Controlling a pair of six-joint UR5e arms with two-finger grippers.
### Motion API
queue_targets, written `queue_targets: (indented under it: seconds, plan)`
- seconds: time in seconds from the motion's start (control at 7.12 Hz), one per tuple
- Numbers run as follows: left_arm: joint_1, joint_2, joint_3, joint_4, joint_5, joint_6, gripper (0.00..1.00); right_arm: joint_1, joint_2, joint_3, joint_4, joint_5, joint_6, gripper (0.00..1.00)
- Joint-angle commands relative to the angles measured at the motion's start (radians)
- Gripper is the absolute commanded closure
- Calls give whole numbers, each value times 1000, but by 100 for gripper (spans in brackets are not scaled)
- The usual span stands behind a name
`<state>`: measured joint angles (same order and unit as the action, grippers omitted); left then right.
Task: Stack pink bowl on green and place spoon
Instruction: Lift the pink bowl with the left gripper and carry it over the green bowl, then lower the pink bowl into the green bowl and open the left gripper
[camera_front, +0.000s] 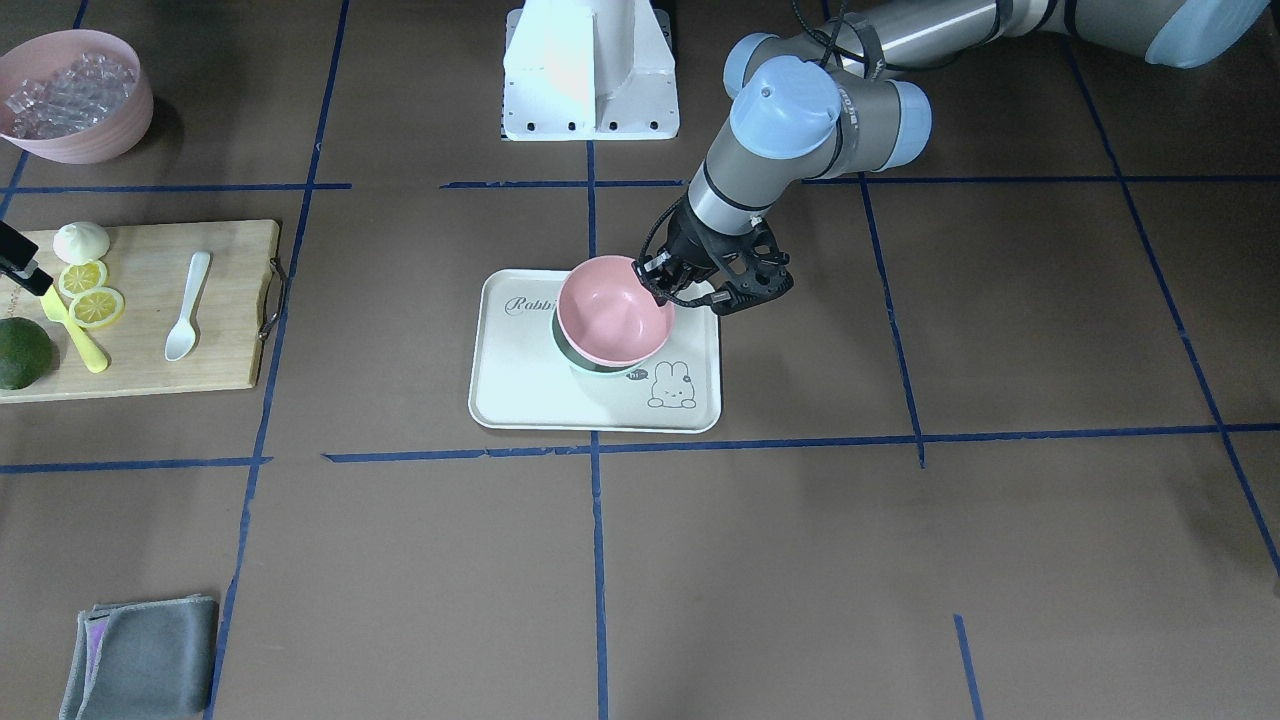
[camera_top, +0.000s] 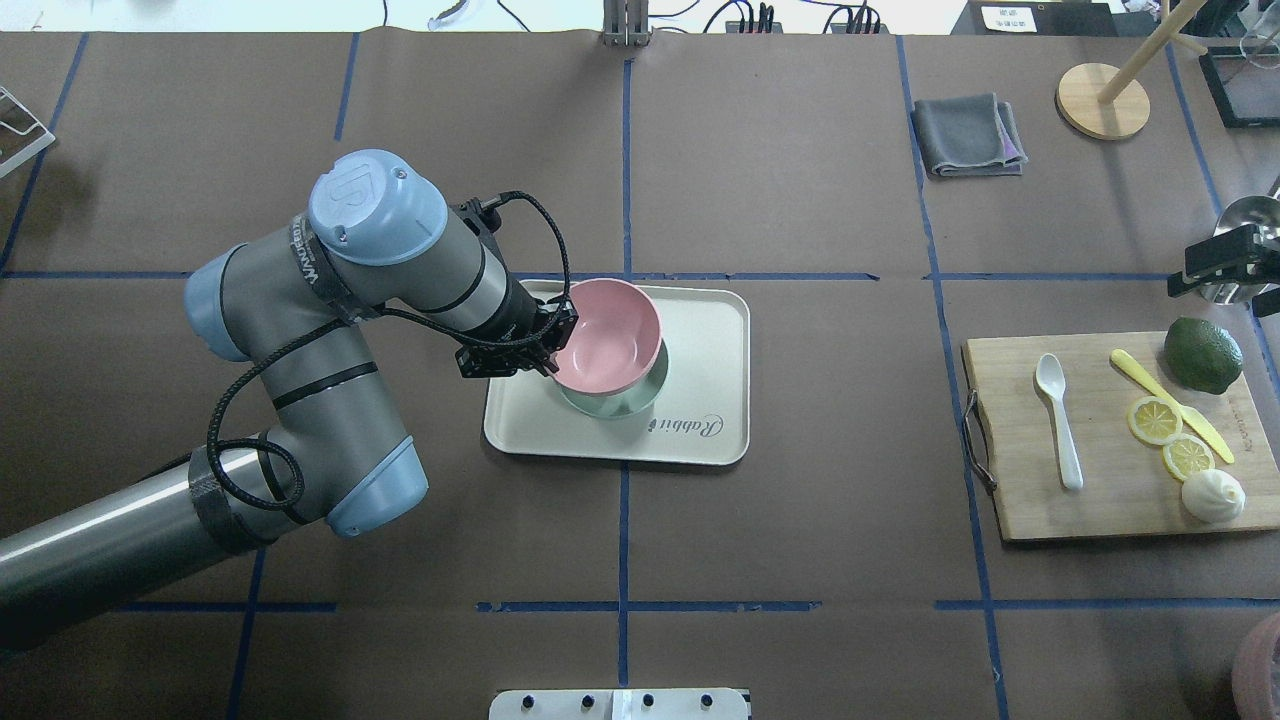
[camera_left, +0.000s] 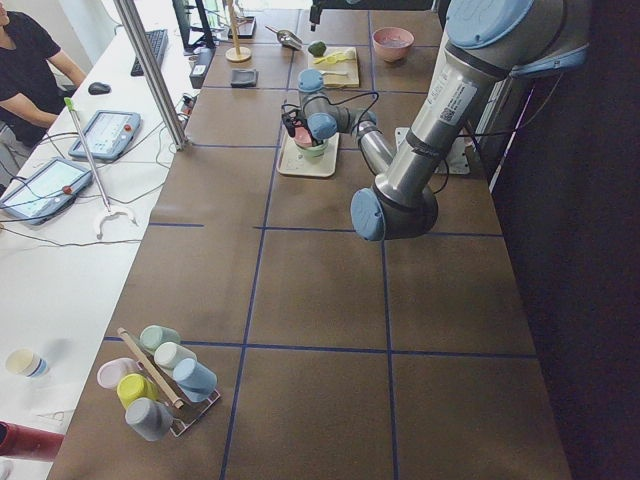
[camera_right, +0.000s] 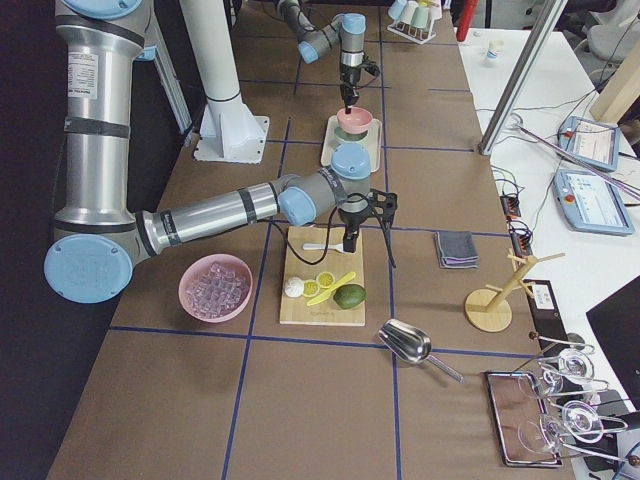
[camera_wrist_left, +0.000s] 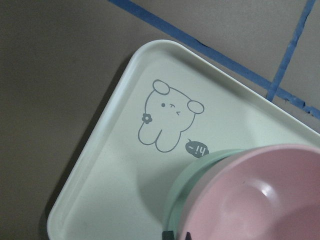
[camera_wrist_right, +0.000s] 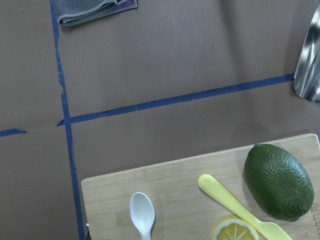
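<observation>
The pink bowl (camera_front: 612, 312) rests tilted in the mint-green bowl (camera_front: 592, 366) on a cream rabbit tray (camera_front: 520, 400). My left gripper (camera_front: 660, 283) is shut on the pink bowl's rim on the side toward the robot. In the left wrist view the pink bowl (camera_wrist_left: 255, 195) covers most of the green bowl (camera_wrist_left: 190, 190). The white spoon (camera_top: 1058, 405) lies on the wooden cutting board (camera_top: 1100, 510), far to the right of the tray. My right gripper (camera_top: 1225, 262) hovers above the board's far right corner; its fingers are wide open.
On the board lie a yellow knife (camera_top: 1170, 400), lemon slices (camera_top: 1155, 420), a dark green fruit (camera_top: 1202, 354) and a white bun (camera_top: 1212, 495). A large pink bowl of ice (camera_front: 72, 95), a grey cloth (camera_top: 965, 135), a metal scoop (camera_right: 405, 345) and a wooden stand (camera_top: 1102, 100) lie around.
</observation>
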<state>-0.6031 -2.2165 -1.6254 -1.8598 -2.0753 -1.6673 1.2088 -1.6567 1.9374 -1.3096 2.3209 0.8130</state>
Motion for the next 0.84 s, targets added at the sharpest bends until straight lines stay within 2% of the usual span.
queue_targets:
  seconds: [0.0,0.14,0.28,0.42,0.7]
  plan:
    - [2,-12,1,-1,0,-3,98,0,0,0,0,0,0,0]
    - [2,-12,10,-1,0,-2,80,0,0,0,0,0,0,0]
    - [3,-15,36,-31,1,0,1,0,0,2,0,0,0,0]
    - [2,-3,38,-83,1,0,0,0,2,2,0,0,0,0]
    - [-9,0,29,-78,3,4,0,0,0,3,0,2,0,0]
